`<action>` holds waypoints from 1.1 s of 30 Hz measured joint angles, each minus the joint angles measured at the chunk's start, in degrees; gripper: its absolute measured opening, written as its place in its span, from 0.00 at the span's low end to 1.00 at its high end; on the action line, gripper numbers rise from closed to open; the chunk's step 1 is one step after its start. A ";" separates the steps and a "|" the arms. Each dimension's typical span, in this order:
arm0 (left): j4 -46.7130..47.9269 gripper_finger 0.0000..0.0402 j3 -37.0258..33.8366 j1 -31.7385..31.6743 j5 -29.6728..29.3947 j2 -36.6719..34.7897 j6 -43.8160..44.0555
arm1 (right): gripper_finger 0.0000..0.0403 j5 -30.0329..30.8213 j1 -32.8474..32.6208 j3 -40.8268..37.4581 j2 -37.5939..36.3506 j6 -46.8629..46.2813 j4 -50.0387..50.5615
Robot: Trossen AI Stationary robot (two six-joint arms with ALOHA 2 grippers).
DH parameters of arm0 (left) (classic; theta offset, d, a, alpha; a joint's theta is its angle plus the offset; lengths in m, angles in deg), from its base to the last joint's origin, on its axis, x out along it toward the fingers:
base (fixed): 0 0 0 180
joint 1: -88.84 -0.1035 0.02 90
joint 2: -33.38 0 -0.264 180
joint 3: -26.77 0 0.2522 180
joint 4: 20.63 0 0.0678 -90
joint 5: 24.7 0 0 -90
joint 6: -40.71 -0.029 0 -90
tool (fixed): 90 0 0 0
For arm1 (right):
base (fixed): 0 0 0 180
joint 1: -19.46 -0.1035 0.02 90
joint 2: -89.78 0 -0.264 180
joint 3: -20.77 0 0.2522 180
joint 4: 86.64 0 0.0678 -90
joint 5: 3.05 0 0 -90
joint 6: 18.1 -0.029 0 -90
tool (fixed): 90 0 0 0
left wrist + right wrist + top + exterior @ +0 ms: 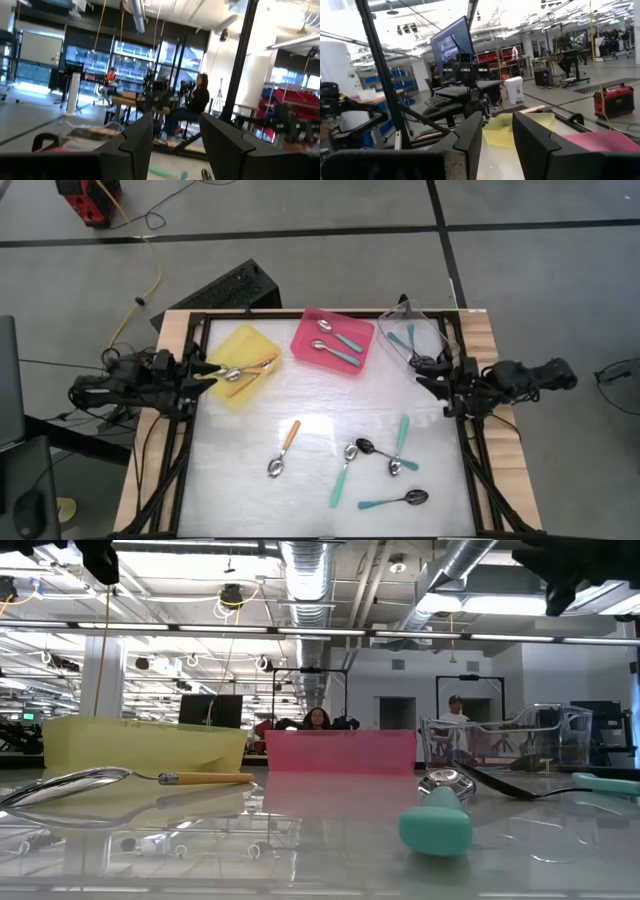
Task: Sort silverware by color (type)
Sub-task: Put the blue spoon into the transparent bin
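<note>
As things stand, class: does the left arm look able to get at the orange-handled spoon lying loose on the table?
Probably yes. The orange-handled spoon lies alone on the table's left half, nothing over or beside it, and the left gripper, open and empty, waits at that edge by the yellow tray.

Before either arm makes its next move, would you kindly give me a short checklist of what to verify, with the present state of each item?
1. Left gripper empty: ok; fingers apart, nothing between, at the table's left edge by the yellow plastic tray.
2. Right gripper empty: ok; fingers apart, nothing between, at the right edge beside the clear plastic tray.
3. Sorting finished: not ok; the orange-handled spoon and four teal-handled spoons lie loose on the white table top.
4. Loose spoons separate: not ok; three near the black-bowled spoon overlap.
5. Pink plastic tray has room: ok; two teal spoons inside.
</note>
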 joint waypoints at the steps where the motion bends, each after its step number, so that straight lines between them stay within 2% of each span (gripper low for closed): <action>1: -0.44 0.37 -0.31 -0.02 -0.01 -0.02 -0.02 | 0.33 0.17 0.00 -0.64 -0.31 0.00 -0.45; 7: 0.35 0.37 -1.02 -0.01 0.00 0.02 0.97 | 0.33 0.28 0.00 -3.58 -0.51 -2.24 -1.31; 20: 2.55 0.37 -1.07 0.00 0.00 0.02 2.09 | 0.33 0.30 0.00 -14.48 -0.52 -3.16 -16.37; 33: 5.17 0.37 -1.07 0.00 0.00 0.04 2.12 | 0.33 0.28 0.00 -14.56 -0.45 -4.90 -14.15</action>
